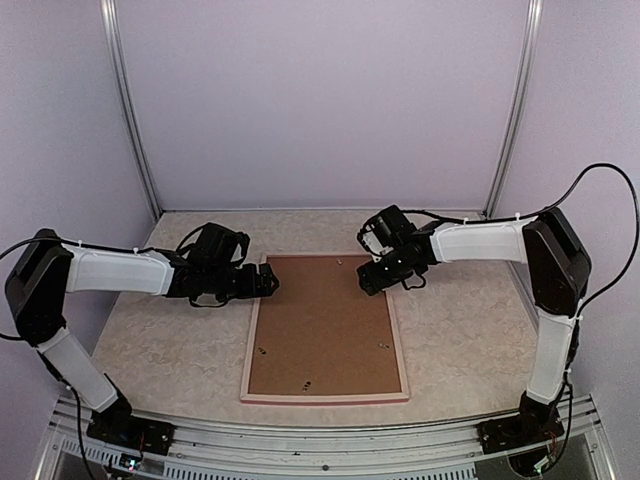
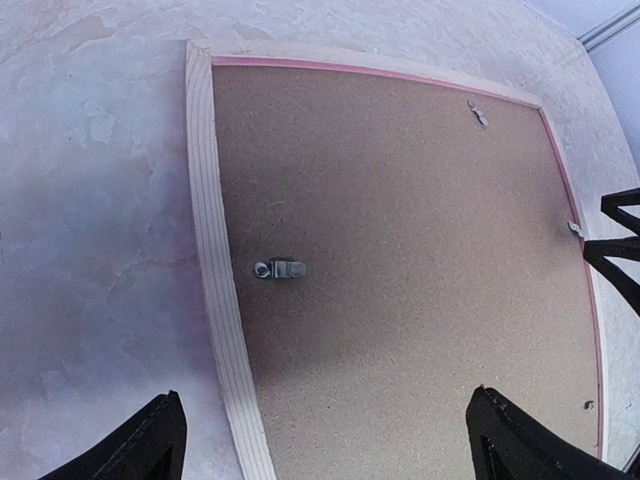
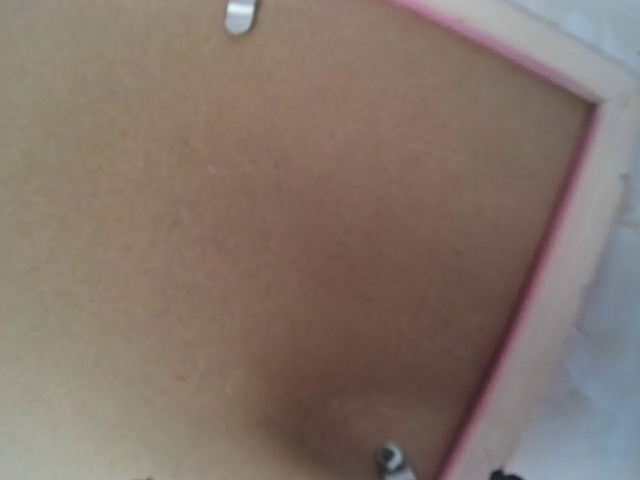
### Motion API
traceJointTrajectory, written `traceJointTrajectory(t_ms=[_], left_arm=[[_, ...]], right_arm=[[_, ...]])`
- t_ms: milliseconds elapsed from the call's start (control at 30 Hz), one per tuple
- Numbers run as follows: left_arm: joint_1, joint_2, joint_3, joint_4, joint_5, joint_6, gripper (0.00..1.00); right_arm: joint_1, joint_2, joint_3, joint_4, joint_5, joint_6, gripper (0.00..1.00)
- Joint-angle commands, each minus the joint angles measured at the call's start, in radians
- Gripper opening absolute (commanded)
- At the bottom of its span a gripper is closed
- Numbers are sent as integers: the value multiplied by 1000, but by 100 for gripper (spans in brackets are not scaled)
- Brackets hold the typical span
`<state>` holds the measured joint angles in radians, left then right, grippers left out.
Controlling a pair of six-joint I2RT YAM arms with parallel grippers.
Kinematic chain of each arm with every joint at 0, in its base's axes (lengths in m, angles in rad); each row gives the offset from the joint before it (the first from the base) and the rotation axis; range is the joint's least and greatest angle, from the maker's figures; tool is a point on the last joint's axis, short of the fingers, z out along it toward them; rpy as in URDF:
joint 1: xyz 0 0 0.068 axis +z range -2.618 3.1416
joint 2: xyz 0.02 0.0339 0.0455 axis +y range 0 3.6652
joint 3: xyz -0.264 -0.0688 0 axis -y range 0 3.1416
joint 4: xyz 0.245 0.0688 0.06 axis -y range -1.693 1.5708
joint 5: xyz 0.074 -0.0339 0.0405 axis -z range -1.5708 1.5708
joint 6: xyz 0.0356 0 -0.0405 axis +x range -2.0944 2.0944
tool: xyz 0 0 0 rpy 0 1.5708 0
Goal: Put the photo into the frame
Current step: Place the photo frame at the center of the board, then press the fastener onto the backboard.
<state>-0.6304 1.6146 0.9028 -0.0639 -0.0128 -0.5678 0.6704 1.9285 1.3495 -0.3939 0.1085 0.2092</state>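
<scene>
Frame (image 1: 325, 398) back-up, backing board (image 1: 325, 330) inside; L tool (image 1: 269, 285) apart, R tool (image 1: 372, 280) cropped, can't tell.

The top view looks down from behind the arms over the whole desk (image 1: 170, 340). Both wrist views face down close above the frame (image 1: 324, 398), which all three share.

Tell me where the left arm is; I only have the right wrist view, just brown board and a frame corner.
Observer: The left end effector hovers over the frame's left rail, near its far corner.
Operator: Holding anything?
Observer: No, its fingers stand wide apart, nothing gripped between them.
Operator: Any sign of the photo?
Observer: None in any view; only the backing board shows inside the frame.
</scene>
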Motion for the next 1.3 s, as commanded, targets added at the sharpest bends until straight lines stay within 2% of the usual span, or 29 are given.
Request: traceJointTrajectory(t_ms=[0,867,1267], left_arm=[[-6,-18,12,-20,-16,19,97],[-8,-32,-5,-36,-52,30,98],[-6,-9,70,-180,-118,98,98]], right_arm=[[-11,45,47,-26,-36,-32,71],[-32,112,24,-9,-107,-39,69],[-32,73,-25,-19,-170,-3,68]])
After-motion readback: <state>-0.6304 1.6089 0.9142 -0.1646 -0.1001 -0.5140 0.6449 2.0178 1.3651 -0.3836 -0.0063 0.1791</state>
